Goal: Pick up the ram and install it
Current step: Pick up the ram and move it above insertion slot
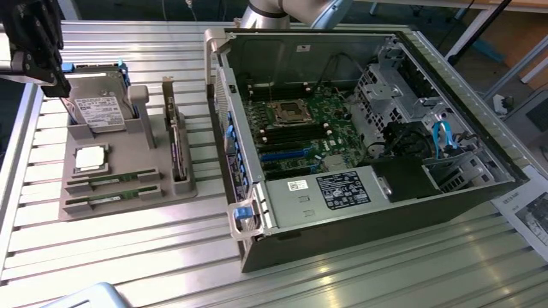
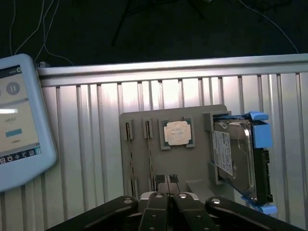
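Spanning the scene, the slatted table (image 1: 128,256) carries the case (image 1: 360,240), which lies on its side with the panel off and its board (image 1: 299,125) open from above. A narrow strip of table parts the case from the tray (image 1: 128,160). Past the tray's near end the table runs bare as far as a tablet (image 1: 86,296) at the table's edge.

On the tray, a drive (image 1: 99,109) stands at the far end and a card (image 1: 171,138) stands upright along the side nearest the case. A processor (image 1: 92,158) lies mid-tray. A ram stick (image 1: 111,181) and its twin (image 1: 111,199) lie in slots at the near end, side by side.

The gripper (image 1: 53,83) hangs raised; in the exterior view it shows above the tray's drive end. Its fingers (image 2: 157,207) are pressed together on nothing, well apart from both sticks.
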Controlling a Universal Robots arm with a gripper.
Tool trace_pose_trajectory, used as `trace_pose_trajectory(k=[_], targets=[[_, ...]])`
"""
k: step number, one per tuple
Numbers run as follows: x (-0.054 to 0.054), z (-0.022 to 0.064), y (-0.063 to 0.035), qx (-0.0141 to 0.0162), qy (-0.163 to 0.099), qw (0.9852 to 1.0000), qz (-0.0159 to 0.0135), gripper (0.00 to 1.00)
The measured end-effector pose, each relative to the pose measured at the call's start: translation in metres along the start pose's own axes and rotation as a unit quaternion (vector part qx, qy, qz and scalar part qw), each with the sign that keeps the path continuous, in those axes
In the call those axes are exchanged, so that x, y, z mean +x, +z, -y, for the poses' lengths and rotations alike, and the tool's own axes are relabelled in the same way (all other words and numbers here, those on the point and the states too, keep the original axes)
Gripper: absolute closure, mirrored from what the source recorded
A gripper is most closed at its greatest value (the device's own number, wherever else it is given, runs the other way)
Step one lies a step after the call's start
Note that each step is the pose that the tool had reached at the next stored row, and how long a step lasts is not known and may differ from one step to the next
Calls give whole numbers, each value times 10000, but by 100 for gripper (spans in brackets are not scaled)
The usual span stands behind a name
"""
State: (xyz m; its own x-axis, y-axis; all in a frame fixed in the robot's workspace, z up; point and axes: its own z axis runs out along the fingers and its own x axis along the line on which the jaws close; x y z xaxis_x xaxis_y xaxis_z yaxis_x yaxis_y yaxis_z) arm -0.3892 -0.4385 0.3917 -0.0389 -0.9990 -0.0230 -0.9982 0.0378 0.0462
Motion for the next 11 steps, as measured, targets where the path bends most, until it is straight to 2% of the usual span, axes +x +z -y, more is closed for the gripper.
trace_pose_trajectory(k=[2,11], targets=[[0,0,0,-4,-107,9999,-5,90],[0,0,0,-10,-113,9999,-6,90]])
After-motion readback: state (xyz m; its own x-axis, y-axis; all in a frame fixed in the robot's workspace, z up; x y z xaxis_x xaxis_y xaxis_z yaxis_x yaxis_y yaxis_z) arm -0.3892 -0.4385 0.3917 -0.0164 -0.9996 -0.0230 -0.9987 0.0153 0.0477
